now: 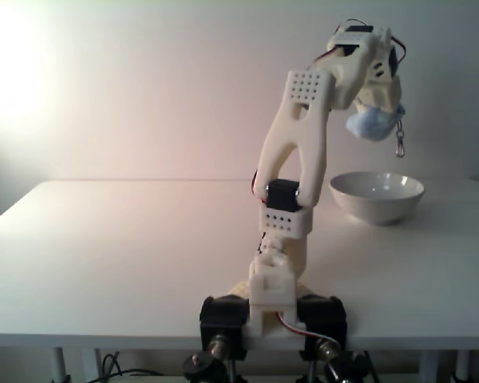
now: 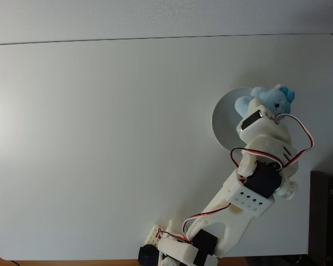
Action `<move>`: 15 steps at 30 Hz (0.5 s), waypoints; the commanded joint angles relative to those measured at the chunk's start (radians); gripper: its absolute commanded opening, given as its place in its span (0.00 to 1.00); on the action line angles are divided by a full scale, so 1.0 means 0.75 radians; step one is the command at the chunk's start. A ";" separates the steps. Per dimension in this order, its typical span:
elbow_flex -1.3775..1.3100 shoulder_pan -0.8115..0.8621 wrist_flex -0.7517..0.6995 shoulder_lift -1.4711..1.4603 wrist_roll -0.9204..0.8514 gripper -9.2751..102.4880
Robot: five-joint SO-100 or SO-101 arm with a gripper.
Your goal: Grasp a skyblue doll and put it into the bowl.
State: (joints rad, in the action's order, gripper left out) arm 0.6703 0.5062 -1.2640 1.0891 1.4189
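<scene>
- Progress: grasp looks done. The skyblue doll (image 1: 373, 122) is off the table, carried high in the gripper (image 1: 381, 112) at the right of the front fixed view.
- What is left, by my reading: lower it a little, let go, drop into the bowl (image 1: 377, 196). Nothing lies in the bowl yet as far as the front fixed view shows.
- Bowl sits on the white table (image 1: 128, 239), right of the arm and farther back than its base.
- Doll hangs well above the bowl rim, apart from it; metal clasp (image 1: 400, 146) dangles below the plush at its right side.
- From the top-down fixed view the doll (image 2: 271, 100) overlaps the bowl's (image 2: 225, 119) upper right rim, partly past the edge, so it may not be centred over the opening.
- Fingers: closed around the doll; the plush bulges out beneath them. The fingertips themselves are hidden by the wrist body, so exact contact points cannot be told.
- In the top-down view the gripper (image 2: 265, 111) covers the doll's near part; only the far part of the plush sticks out.
</scene>
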 commanded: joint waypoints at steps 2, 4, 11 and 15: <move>-0.010 -0.002 0.014 -0.020 0.008 0.09; -0.006 -0.004 0.008 -0.039 0.008 0.09; -0.004 0.006 -0.004 -0.153 0.004 0.09; -0.004 0.012 -0.004 -0.157 0.004 0.09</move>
State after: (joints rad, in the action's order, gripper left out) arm 0.6703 0.5170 -1.2640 0.9649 1.4189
